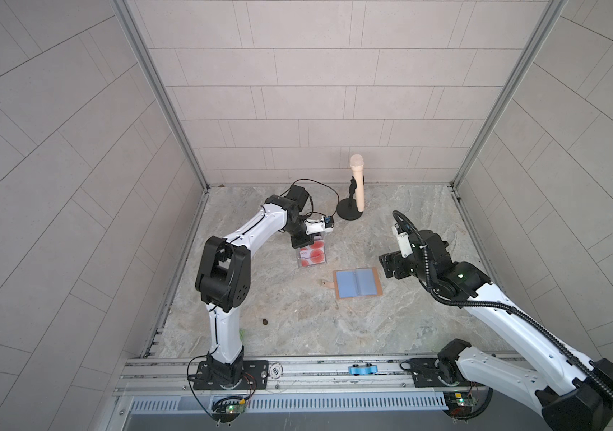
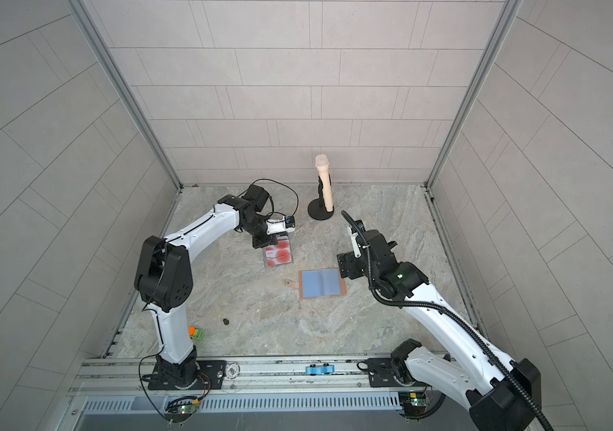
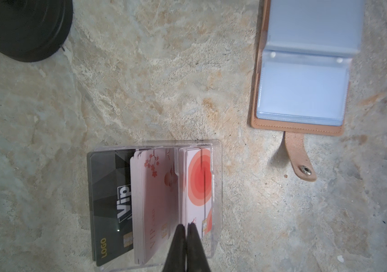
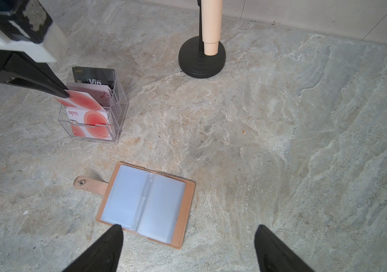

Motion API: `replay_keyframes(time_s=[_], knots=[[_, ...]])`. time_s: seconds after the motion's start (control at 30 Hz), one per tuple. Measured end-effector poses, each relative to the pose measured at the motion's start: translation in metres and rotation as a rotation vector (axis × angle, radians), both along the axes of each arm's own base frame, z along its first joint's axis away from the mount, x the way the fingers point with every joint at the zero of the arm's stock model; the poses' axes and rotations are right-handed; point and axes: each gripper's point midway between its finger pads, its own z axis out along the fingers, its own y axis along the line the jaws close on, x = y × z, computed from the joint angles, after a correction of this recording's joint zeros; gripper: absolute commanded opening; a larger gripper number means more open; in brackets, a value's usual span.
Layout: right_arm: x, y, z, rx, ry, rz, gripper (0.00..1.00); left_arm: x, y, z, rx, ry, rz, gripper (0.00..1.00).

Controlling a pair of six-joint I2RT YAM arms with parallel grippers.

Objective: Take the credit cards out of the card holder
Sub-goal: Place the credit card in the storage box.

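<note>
The card holder (image 1: 357,283) (image 4: 145,205) lies open and flat on the table, its blue-grey sleeves showing no card. The credit cards stand in a clear plastic box (image 3: 218,188) (image 1: 312,257): dark grey Vip card (image 3: 110,200), pale pink card (image 3: 157,188), white cards with red circles (image 4: 88,122). My left gripper (image 3: 186,227) is shut on one white card with red circles (image 4: 81,100), held tilted just above the box's front compartment. My right gripper (image 4: 189,226) hangs open and empty above the table by the holder's right edge.
A beige microphone (image 1: 357,179) stands on a black round base (image 1: 349,214) at the back. A small dark object (image 1: 264,321) lies near the left arm's base. The holder's snap tab (image 4: 88,184) points to the left.
</note>
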Motion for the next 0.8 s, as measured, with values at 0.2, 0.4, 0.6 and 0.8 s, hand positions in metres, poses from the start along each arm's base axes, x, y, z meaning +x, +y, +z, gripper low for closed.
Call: replay_keyframes(time_s=[0.2, 0.4, 0.6, 0.8], knots=[[-0.001, -0.002, 0.0, 0.002, -0.003, -0.004, 0.9, 0.006, 0.004, -0.004, 0.021, -0.015, 0.047, 0.0], [0.001, -0.002, 0.002, 0.006, -0.01, -0.006, 0.9, 0.003, 0.005, 0.003, 0.004, -0.019, 0.052, 0.0], [0.002, -0.003, 0.003, 0.009, -0.016, -0.011, 0.9, -0.003, 0.005, 0.019, -0.017, -0.031, 0.054, 0.0], [0.004, -0.002, 0.004, 0.013, -0.023, -0.012, 0.9, -0.018, 0.003, 0.018, -0.031, 0.039, 0.039, 0.0]])
